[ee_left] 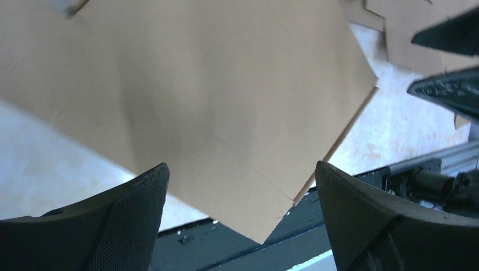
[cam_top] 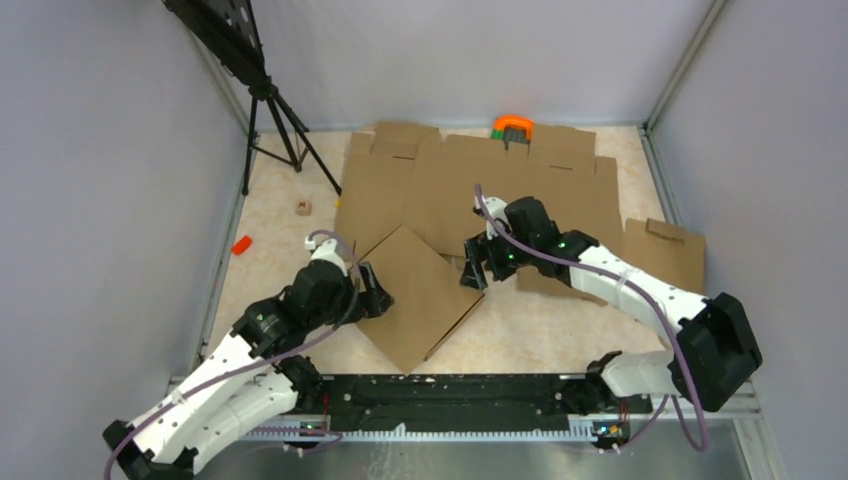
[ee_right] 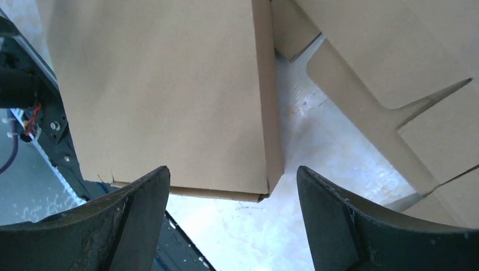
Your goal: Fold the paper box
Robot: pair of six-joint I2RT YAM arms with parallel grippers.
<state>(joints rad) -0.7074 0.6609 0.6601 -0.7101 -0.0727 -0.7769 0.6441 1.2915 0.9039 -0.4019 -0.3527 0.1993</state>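
Observation:
The paper box point(cam_top: 420, 295) lies closed and flat on the table near the front edge, turned like a diamond. My left gripper point(cam_top: 375, 290) is open at its left edge. My right gripper point(cam_top: 478, 265) is open at its upper right edge. In the left wrist view the box point(ee_left: 226, 101) fills the space above the open left gripper point(ee_left: 242, 180), with its near corner over the black rail. In the right wrist view the box point(ee_right: 169, 96) shows a narrow side wall, and its corner sits between the spread fingers of the right gripper point(ee_right: 233, 180). Neither gripper holds anything.
Wide flat cardboard blanks point(cam_top: 500, 190) cover the back of the table, and another piece point(cam_top: 665, 255) lies at the right. An orange and green clamp point(cam_top: 513, 128) sits at the back. A tripod point(cam_top: 270, 110), a small wooden block point(cam_top: 304, 208) and a red piece point(cam_top: 241, 244) are on the left. A black rail point(cam_top: 450, 395) runs along the front.

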